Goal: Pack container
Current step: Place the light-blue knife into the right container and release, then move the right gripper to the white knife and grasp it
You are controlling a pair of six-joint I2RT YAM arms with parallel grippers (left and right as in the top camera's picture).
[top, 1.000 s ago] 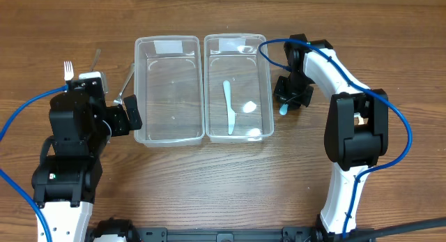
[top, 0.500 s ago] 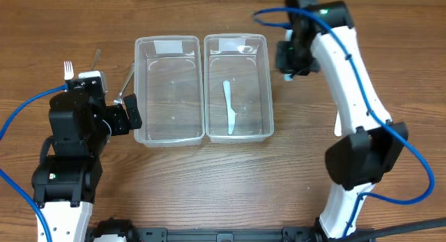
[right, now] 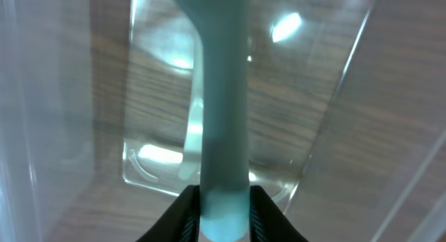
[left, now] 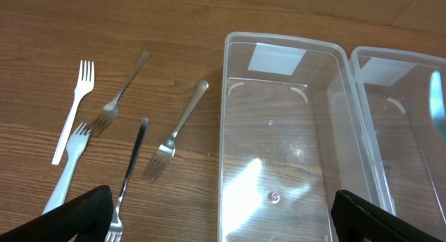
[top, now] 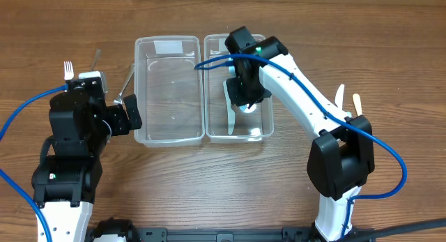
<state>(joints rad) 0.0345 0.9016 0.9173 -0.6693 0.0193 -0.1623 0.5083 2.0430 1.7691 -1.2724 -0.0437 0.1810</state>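
Observation:
Two clear plastic containers stand side by side, the left one [top: 166,41] with nothing in it, the right one [top: 233,40] holding a light blue plastic knife [top: 230,121]. My right gripper [top: 245,95] hangs over the right container, shut on the handle of a light blue plastic utensil [right: 223,95]; its head is out of view. The right container's wall [right: 327,130] shows below it in the right wrist view. My left gripper [left: 223,227] is open and empty, high beside the left container's [left: 286,43] left side.
Several forks lie left of the containers: two white plastic ones [left: 73,109], metal ones [left: 122,85] [left: 178,130], a black-handled one [left: 131,169]. One white fork [top: 68,69] also shows overhead. More utensils [top: 355,102] lie at the right by the right arm.
My right gripper rose from the table right of the containers with the light blue utensil, swung past the back and now sits over the right container. The left arm has not moved.

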